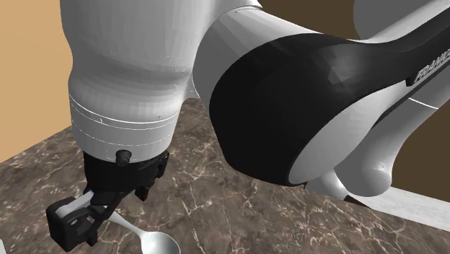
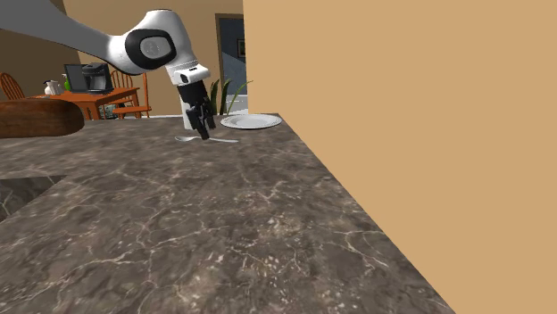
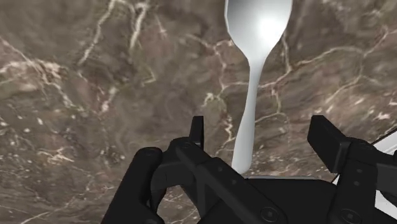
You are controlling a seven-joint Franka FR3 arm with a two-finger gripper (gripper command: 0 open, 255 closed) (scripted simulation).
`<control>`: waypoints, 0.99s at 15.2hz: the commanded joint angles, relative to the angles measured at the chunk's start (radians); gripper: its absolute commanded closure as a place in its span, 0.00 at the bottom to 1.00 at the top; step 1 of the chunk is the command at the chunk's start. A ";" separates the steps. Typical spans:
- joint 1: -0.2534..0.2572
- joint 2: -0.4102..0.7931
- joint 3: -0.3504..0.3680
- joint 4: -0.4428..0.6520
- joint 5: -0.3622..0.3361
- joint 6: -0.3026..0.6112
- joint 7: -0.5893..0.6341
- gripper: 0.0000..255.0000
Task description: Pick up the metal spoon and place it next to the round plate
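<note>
Metal spoon [image 3: 252, 83], silvery and glossy, lay flat on the dark brown veined marble countertop [image 3: 95, 95], its handle passing between the tips of your all-black two-finger gripper [image 3: 261, 125]. You had the fingers [image 3: 197, 130] spread apart, one on each side of the slim handle, neither touching it, so nothing was gripped. The oval bowl reached out ahead of the fingertips. The round white plate [image 2: 252, 121] sat near the gripper on the handle's side, apart from the spoon.
</note>
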 commanded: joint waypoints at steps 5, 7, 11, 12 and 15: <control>0.004 -0.035 -0.010 0.034 0.024 -0.063 -0.017 0.00; 0.007 -0.062 -0.019 0.069 0.041 -0.120 -0.029 0.00; 0.007 -0.062 -0.019 0.069 0.040 -0.120 -0.029 0.00; 0.007 -0.062 -0.019 0.069 0.040 -0.120 -0.029 0.00; 0.007 -0.061 -0.019 0.069 0.040 -0.120 -0.029 0.00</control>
